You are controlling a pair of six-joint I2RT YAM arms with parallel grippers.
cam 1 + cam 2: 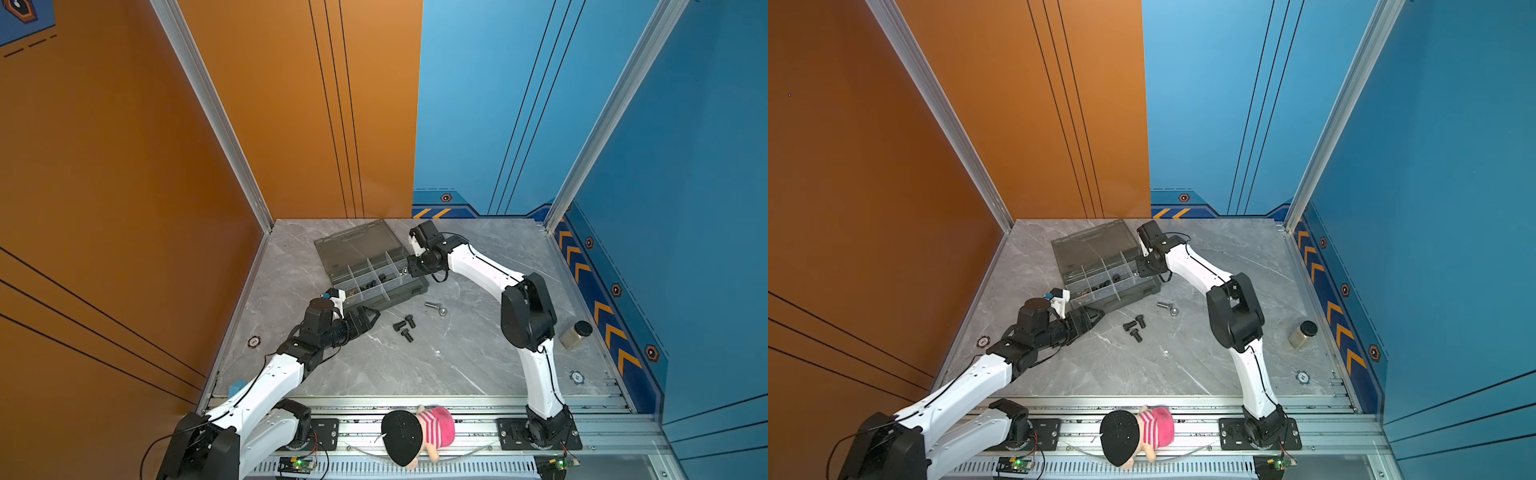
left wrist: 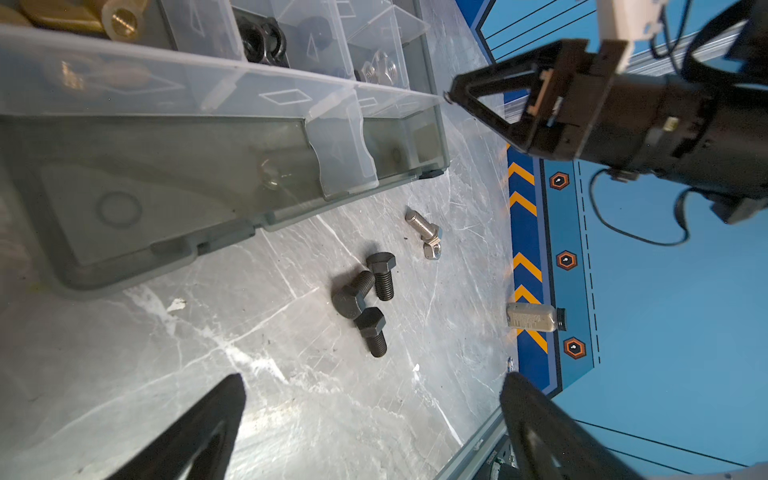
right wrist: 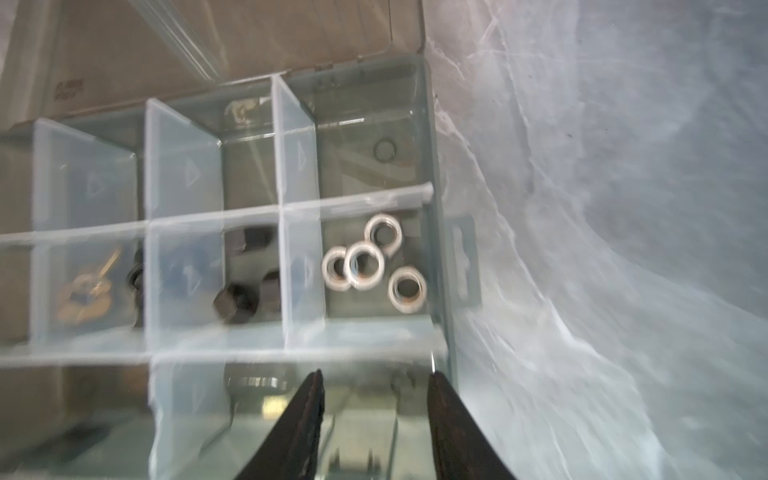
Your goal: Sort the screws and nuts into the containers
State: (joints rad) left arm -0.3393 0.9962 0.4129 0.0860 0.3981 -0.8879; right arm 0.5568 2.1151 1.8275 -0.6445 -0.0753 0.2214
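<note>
Our left fingers (image 2: 224,399) stood wide and empty near three black bolts (image 2: 365,299) on the bench (image 2: 249,374). Our right fingers (image 3: 305,415), part open, held nothing above the case (image 3: 440,249), where silver nuts (image 3: 361,262) lay. We judged a careless grab could scatter the touching bolts.

Enclosure, open at the front.
- Orange wall panels (image 1: 104,166): left side and left half of the back, with thin black lines.
- Blue wall panels (image 1: 478,104): right half of the back and right side, with the same lines.
- Base band (image 1: 602,316): dark blue, with orange chevrons and hexagon badges.
- Corner posts (image 1: 208,108): aluminium profile.
- Tabletop (image 1: 374,365): grey marble-look, white veining.
- Front rail (image 1: 374,401): slotted aluminium.
- Light: even and bright.
</note>
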